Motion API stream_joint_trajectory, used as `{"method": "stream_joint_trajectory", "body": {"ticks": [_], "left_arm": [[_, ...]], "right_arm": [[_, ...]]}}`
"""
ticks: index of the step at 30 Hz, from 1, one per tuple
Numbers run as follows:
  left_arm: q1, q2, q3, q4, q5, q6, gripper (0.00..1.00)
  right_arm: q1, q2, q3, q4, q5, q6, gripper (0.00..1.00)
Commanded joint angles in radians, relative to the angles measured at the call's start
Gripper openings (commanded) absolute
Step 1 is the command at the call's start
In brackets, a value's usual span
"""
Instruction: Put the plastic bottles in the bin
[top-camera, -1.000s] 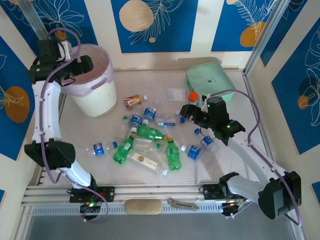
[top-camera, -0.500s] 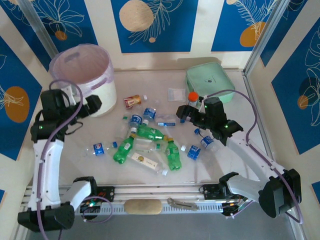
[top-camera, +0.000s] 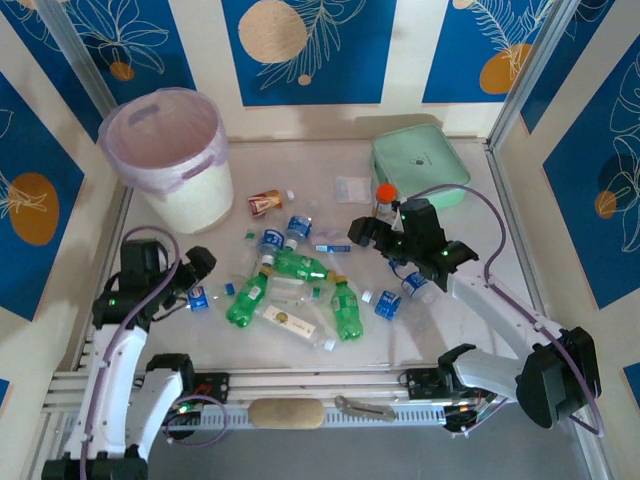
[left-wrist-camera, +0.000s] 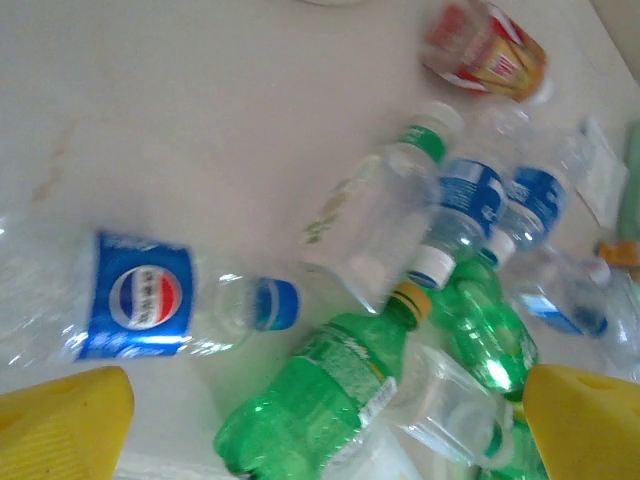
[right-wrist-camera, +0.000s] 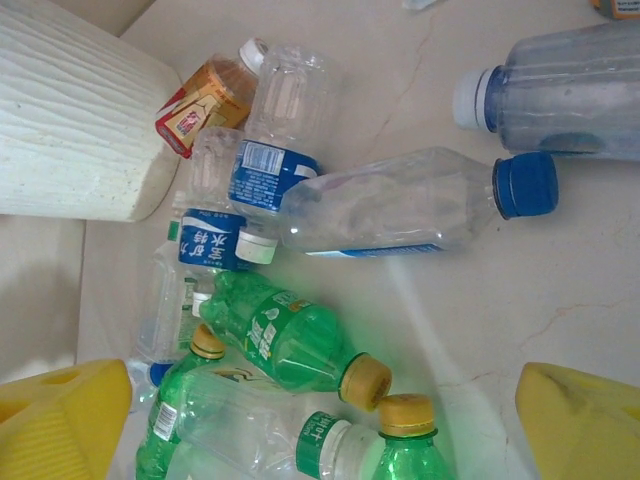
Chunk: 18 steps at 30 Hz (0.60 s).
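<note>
The left claw hangs spread wide and empty at the left of the bench — the right claw is equally wide, gripping nothing. The plastic bottles lie strewn mid-bench between them; the bin stands far left.

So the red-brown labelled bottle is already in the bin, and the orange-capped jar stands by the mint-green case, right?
No: the red-brown labelled bottle lies on the table beside the bin, as the top view shows. The rest holds.
</note>
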Motion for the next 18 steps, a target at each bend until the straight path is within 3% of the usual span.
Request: {"method": "stream_joint_trajectory", "body": {"ticks": [1,7,11,18], "left_arm": [[-0.008,-0.059,-0.058,-0.042,-0.128,-0.233,1.00],[-0.019,-0.103,-0.158,-0.057,-0.165,-0.529,1.00],[-0.042,-0.068,-0.152,-0.100,-0.239,-0.599,1.00],[-0.052,0.065,-0.261,0.121,-0.214,-0.737,1.00]], "right_arm": [[0.007,0.015,-0.013,0.003,0.028,0.000,0.99],[0.004,0.074,0.008,0.014,0.040,-0.036,0.99],[0.004,0.130,0.030,0.029,0.025,-0.047,0.99],[-0.005,0.206,0.038,0.066,-0.001,-0.051,0.99]]}}
